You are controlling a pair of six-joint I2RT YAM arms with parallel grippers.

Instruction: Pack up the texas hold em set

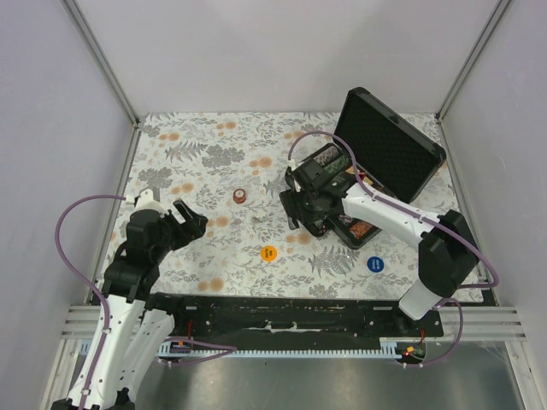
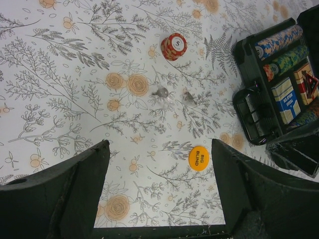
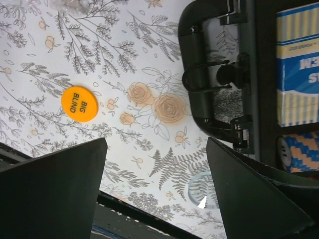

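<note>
From above, the black case (image 1: 397,145) lies open at right, with the right gripper (image 1: 295,207) spread empty at its left edge and the left gripper (image 1: 195,220) equally wide; the red chip stack (image 1: 240,196), yellow disc (image 1: 268,253) and blue disc (image 1: 374,264) sit loose on the cloth. Through the left wrist, the red chip stack (image 2: 174,46) lies well ahead, probably best closed on squarely across its sides. Under the right wrist, the yellow disc (image 3: 79,103) lies flat, so fingers should straddle its rim.

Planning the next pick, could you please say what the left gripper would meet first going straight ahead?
The left gripper would likely land on the small clear plastic pieces on the tablecloth, the yellow Big Blind disc just beside; depth is unclear.
</note>
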